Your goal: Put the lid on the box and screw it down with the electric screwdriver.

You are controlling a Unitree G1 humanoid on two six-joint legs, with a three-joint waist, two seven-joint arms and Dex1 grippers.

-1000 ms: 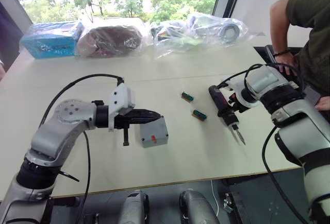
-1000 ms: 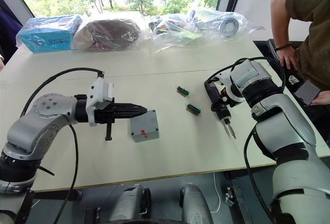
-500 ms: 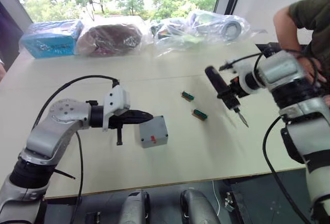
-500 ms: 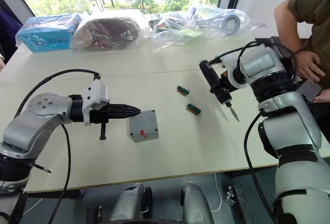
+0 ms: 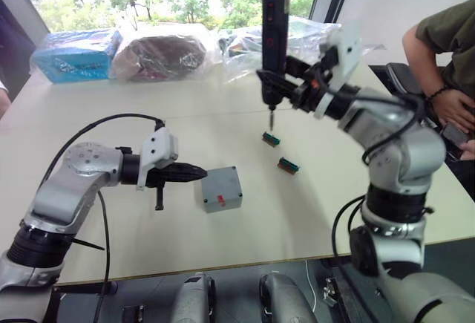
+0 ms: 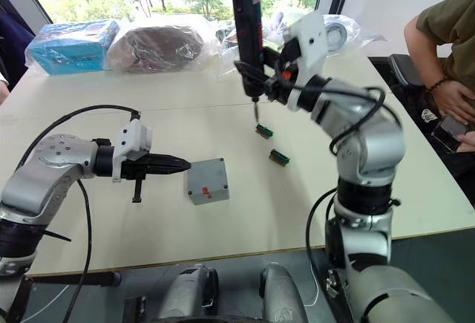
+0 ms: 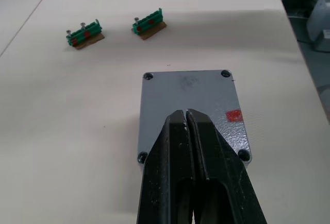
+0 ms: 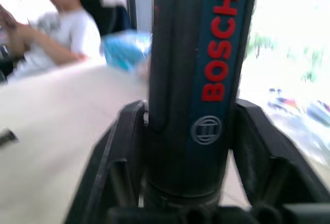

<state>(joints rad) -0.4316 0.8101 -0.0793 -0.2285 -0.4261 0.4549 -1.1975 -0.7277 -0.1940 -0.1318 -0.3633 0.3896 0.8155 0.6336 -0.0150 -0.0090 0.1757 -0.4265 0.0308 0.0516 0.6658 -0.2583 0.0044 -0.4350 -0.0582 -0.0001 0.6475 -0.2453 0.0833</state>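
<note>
The slim black pen-shaped electric screwdriver (image 5: 275, 30) is held upright, bit down, clamped between the fingers of the right gripper (image 5: 276, 85), well above the pale table (image 5: 297, 211) and over the farther of two small green-and-red blocks (image 5: 271, 139). The left gripper (image 5: 199, 173) is seen with its fingers pressed together and empty, their tips just left of the small square grey metal box (image 5: 222, 188).

Risk noted: the driver hangs well to the right of and beyond the box, so a long move is needed before its thin bit can meet a corner screw hole. A slight tilt could make the bit miss or skate off. The box is gripped by nothing, so a nudge from the closed left fingers or driving torque could slide or turn it.

The flat grey lid (image 7: 191, 108) already appears seated on the box, a screw hole at each corner and a red mark near one edge; whether screws are in place cannot be told.
</note>
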